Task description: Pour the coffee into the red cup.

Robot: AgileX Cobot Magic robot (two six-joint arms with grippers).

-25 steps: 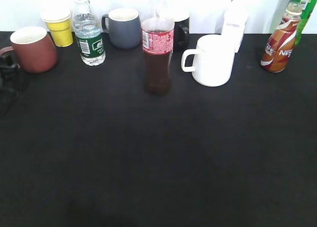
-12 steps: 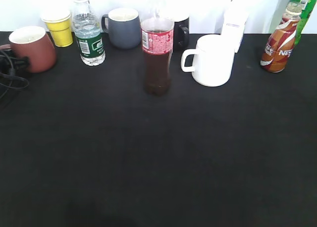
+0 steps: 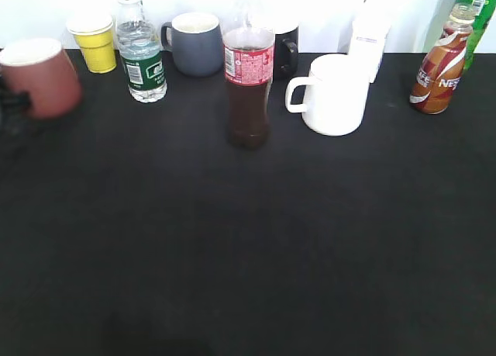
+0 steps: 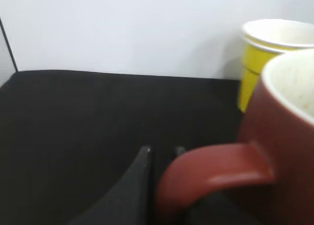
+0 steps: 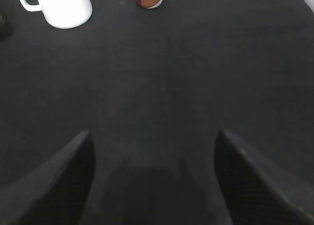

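Red cup (image 3: 39, 77) is held at 9 o'clock just off the black tabletop (image 3: 248, 240), blurred in the exterior view. My left hand (image 4: 162, 159) is pinching its handle (image 4: 211, 171), fingers either side. Yellow paper cup (image 4: 267, 53) stands just behind at 1 o'clock from the mug. Coffee bottle (image 3: 439, 61) stands at 2 o'clock, well apart. My right hand (image 5: 152, 181) is spread wide over bare tabletop, white mug (image 5: 59, 7) at 11 o'clock from it.
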